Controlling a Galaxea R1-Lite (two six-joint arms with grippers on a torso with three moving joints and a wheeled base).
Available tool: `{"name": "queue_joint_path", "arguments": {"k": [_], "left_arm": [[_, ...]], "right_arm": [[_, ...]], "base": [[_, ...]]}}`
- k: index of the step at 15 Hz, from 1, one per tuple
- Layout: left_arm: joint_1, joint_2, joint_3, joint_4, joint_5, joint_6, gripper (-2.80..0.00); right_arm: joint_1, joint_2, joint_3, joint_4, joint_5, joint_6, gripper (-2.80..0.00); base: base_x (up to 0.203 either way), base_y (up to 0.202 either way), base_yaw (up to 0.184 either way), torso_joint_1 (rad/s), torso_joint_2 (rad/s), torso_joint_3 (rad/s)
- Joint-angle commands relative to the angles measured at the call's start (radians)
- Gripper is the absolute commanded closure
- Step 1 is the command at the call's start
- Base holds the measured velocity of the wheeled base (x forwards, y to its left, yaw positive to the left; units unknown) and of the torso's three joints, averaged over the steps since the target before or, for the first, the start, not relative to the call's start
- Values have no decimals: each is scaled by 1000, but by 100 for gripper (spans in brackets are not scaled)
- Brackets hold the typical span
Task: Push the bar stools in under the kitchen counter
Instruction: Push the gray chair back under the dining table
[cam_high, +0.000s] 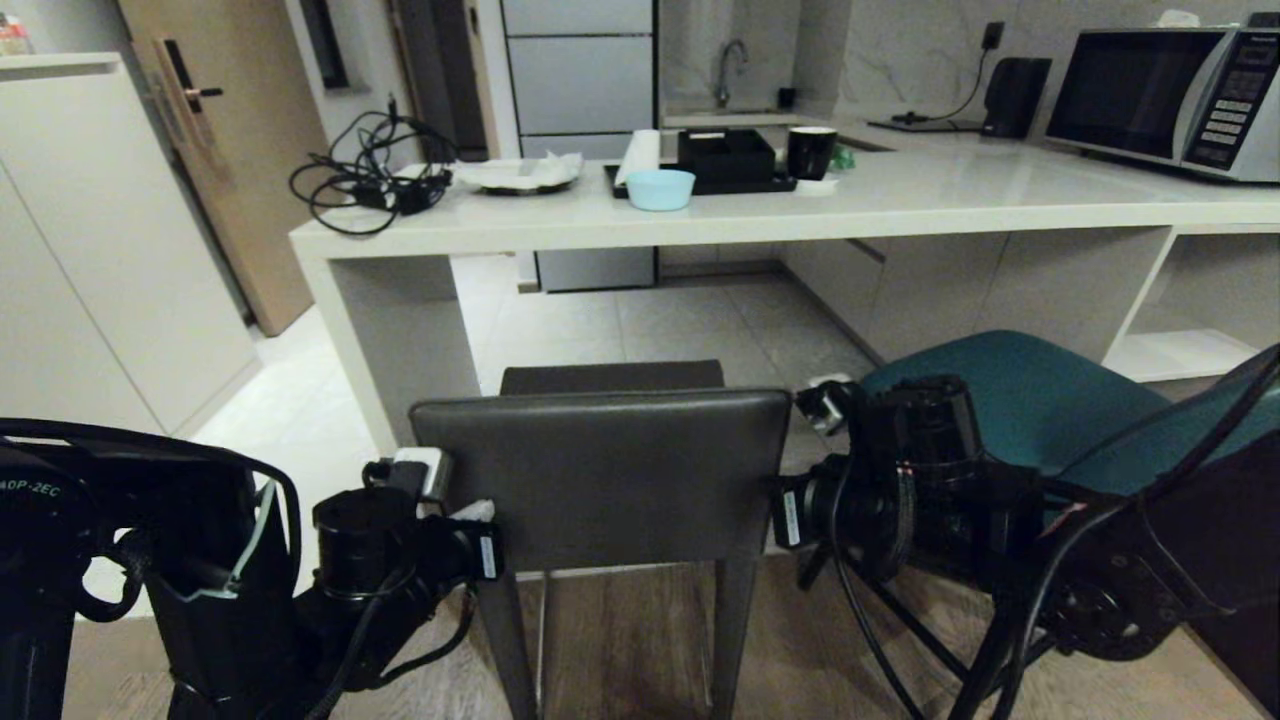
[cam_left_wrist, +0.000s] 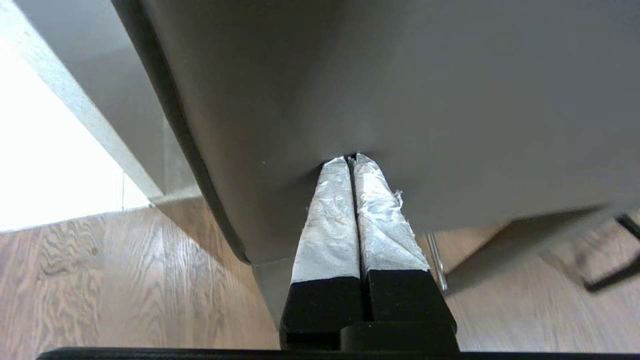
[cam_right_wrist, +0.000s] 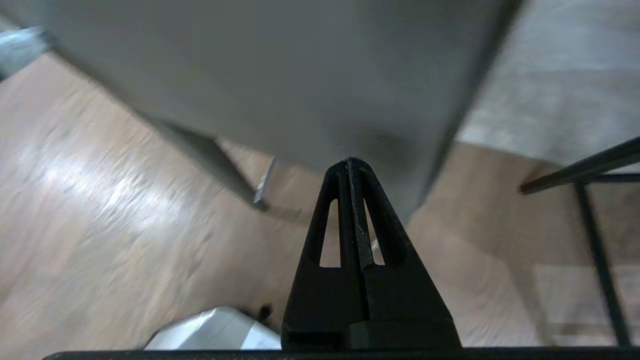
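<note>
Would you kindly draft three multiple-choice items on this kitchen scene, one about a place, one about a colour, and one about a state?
1. Where does the dark grey stool stand?
A. In front of the kitchen counter, not yet under it
B. Fully tucked under the counter
C. Lying on its side

2. What colour is the other stool, on the robot's right?
A. Red
B. Teal
C. White

3. How are the left hand and the right hand set?
A. Both wide open
B. Both shut, tips against the grey stool's back
C. Each shut around a leg

Answers:
1 A: the head view shows its seat and back short of the slab's edge.
2 B: its curved seat and back are teal.
3 B: each wrist view shows fingers pressed together, tips meeting the grey backrest.
</note>
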Motion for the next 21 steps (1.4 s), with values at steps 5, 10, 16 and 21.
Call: {"name": "queue_joint_path", "arguments": {"k": [5,10,16,21], "left_arm": [[25,-13,-128,60,-11,1,0],[3,-14,-112,59,-30,1,0],[8,-7,-89,58,-31,2,0],[4,-5,-89,60,-31,16,0]], "right_arm": [[-39,83,-67,2,-16,-23,0],[51,46,-46,3,-15,-19,0],[84,98,-89,3,-17,-14,0],[34,124,-102,3,-37,-16,0]], "base": [[0,0,0,0,0,0],[0,0,0,0,0,0],[0,0,0,0,0,0],[128,0,2,-4,0,4]]}}
